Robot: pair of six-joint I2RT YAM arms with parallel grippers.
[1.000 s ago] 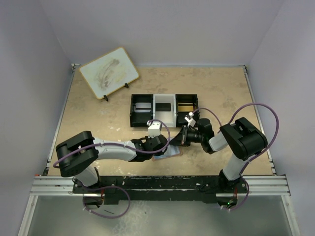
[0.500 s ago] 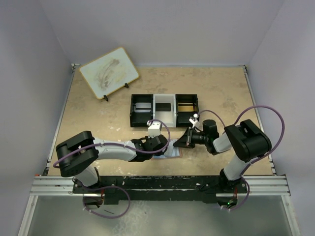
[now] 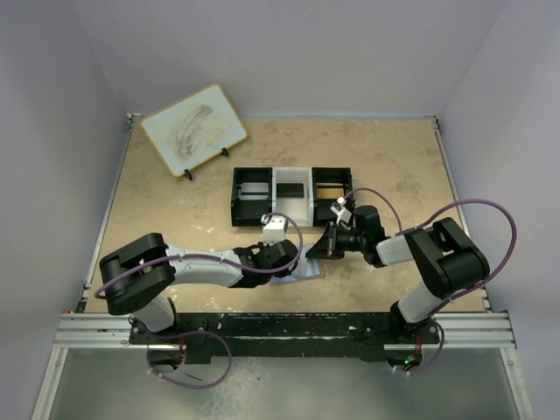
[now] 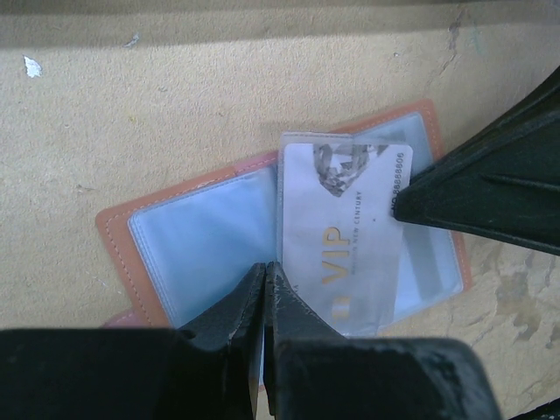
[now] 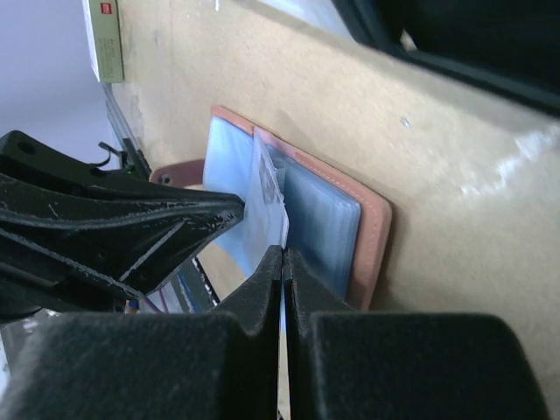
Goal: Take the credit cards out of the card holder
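Brown leather card holder (image 4: 197, 249) lies open on the counter (image 4: 175, 105) between your tools. Your right tool (image 5: 283, 254) pinches the pale VIP card (image 4: 341, 236) by its side edge; your shut left tool (image 4: 265, 271) presses the fold.

Pale lilac walls (image 3: 289, 52), beige mottled tabletop (image 3: 175, 201), aluminium front rail (image 3: 289, 325)

Both arms reached low and inward from the near edge of the table (image 3: 175, 219), forearms almost level above it. The left gripper (image 4: 265, 267) pointed right, jaws fully closed. The right gripper (image 5: 282, 254) pointed left toward it, jaws likewise closed, the two sets of tips close together.
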